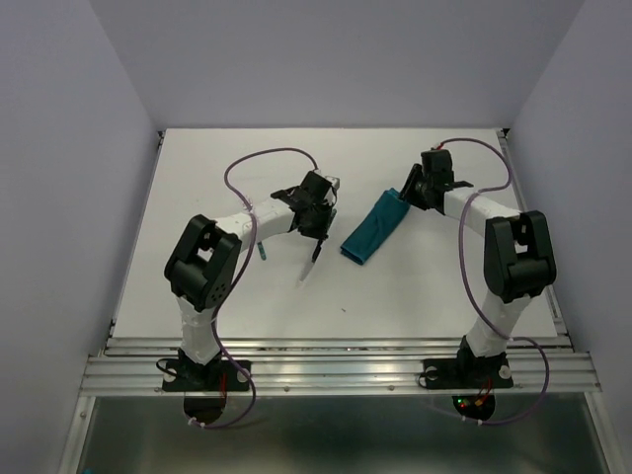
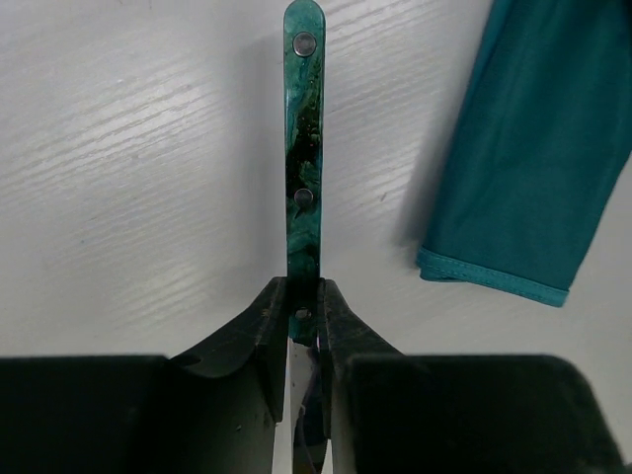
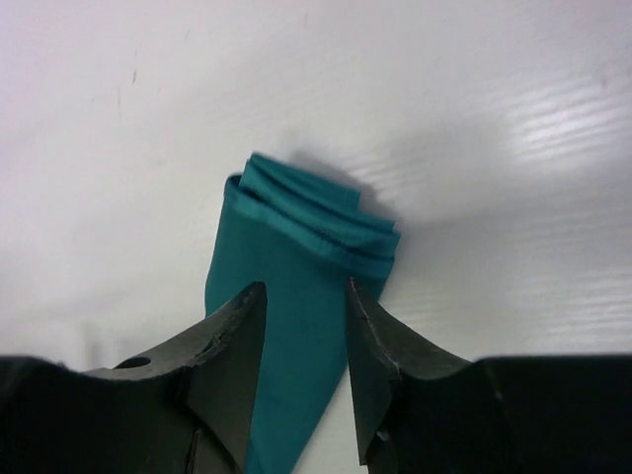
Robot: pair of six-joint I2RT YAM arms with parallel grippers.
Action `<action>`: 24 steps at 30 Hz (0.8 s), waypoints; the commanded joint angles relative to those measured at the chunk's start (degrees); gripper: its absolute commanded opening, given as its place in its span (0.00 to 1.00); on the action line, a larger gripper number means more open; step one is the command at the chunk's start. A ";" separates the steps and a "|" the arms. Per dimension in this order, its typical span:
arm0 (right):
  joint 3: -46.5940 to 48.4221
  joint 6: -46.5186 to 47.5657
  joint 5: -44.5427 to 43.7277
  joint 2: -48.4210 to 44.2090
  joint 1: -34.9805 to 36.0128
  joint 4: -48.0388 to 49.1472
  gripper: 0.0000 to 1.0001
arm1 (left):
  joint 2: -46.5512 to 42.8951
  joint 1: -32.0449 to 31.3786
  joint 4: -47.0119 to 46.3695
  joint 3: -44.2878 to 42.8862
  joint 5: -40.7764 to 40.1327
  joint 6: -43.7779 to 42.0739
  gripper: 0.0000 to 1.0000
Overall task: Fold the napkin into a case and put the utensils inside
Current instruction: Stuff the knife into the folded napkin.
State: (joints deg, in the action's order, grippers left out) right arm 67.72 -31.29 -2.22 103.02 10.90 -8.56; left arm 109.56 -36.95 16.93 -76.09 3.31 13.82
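Note:
The napkin (image 1: 374, 229) lies folded into a narrow teal case, slanting across the table's middle. My right gripper (image 1: 409, 196) is at its far end. In the right wrist view the jaws (image 3: 306, 291) stand apart over the cloth (image 3: 296, 247), whose layered end points away from them. My left gripper (image 1: 318, 219) is shut on a utensil; its silver head (image 1: 312, 259) points toward the near edge. In the left wrist view the teal handle (image 2: 303, 148) sticks out from between the fingers (image 2: 269, 326), with the napkin (image 2: 533, 148) to its right. Another utensil (image 1: 262, 254) peeks out under the left arm.
The white table (image 1: 197, 197) is walled by pale panels at left, right and back. A metal rail (image 1: 336, 370) with both arm bases runs along the near edge. Purple cables loop over each arm.

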 commanded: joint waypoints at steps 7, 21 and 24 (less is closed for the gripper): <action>13.91 -0.88 -2.88 11.49 -2.90 -1.46 0.42 | -5.23 -1.81 2.31 -5.20 5.04 -0.38 0.00; 11.47 -0.88 7.58 16.07 -2.90 0.38 0.40 | 6.35 -6.56 13.56 -20.84 6.01 -0.55 0.00; 8.84 -0.97 8.54 15.28 -2.90 1.70 0.40 | 9.09 -6.56 15.59 -23.13 5.74 0.06 0.00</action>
State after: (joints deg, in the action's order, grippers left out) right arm 79.92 -32.16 3.55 119.15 7.84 -6.90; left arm 116.20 -43.46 27.57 -96.09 8.62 13.82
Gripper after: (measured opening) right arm 0.402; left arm 0.240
